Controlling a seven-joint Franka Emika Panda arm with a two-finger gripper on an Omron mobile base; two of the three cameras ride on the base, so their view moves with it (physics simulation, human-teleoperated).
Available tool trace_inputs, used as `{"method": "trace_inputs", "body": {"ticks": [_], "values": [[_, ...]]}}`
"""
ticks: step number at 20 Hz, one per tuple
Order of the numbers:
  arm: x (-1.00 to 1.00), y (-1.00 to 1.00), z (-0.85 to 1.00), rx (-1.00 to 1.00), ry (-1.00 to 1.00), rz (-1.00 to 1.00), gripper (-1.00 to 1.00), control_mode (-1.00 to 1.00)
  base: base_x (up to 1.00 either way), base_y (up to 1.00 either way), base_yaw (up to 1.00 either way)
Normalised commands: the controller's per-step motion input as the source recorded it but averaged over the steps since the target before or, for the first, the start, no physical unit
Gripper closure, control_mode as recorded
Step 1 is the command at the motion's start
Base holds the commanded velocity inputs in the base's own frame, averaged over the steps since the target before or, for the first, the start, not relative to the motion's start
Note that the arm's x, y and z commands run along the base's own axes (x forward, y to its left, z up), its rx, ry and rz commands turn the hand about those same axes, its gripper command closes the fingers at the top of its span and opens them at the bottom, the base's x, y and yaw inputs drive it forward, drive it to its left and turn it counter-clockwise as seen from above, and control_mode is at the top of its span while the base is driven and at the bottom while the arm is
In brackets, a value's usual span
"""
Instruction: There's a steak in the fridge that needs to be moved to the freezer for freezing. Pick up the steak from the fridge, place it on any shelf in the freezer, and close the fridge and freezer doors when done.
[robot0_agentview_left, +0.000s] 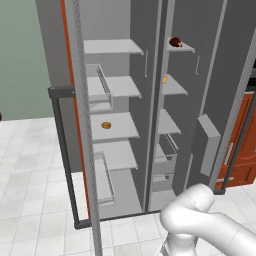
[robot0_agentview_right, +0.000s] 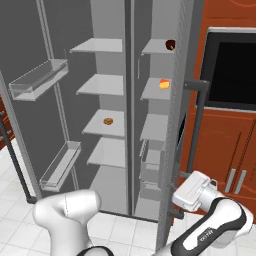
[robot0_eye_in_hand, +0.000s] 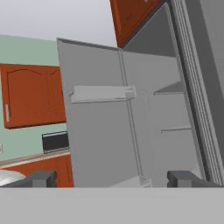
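No readable writing or brand; small marking on arm link too blurred. Steak (robot0_agentview_left: 175, 42) on top shelf (robot0_agentview_left: 181, 47) of narrower compartment, freezer (robot0_agentview_right: 156, 125), high above pincer (robot0_eye_in_hand: 112, 178), well apart; tan end points toward shelf's open front, long axis roughly along shelf depth. Pincer fingers (robot0_eye_in_hand: 41, 178) wide apart, holding nothing, touching nothing, facing open door's inner wall. Fridge (robot0_agentview_left: 112, 125) door open.

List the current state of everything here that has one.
steak: lying on the top shelf of the freezer, not held
fridge door: open wide
freezer door: open wide
jaws: open, empty
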Motion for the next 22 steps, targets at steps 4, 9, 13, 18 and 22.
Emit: {"method": "trace_inputs", "body": {"ticks": [4, 9, 13, 18, 22], "values": [[0.31, -0.42, -0.2, 0.0, 0.0, 0.0, -1.0, -1.0, 0.0, 0.0, 0.0], [0.21, -0.28, -0.24, 0.0, 0.0, 0.0, -1.0, -1.0, 0.0, 0.0, 0.0], [0.23, -0.03, -0.28, 0.0, 0.0, 0.0, -1.0, -1.0, 0.0, 0.0, 0.0], [0.38, 0.0, -0.27, -0.01, 0.0, 0.0, -1.0, -1.0, 0.0, 0.0, 0.0], [0.28, -0.03, -0.18, 0.0, 0.0, 0.0, -1.0, -1.0, 0.0, 0.0, 0.0]]}}
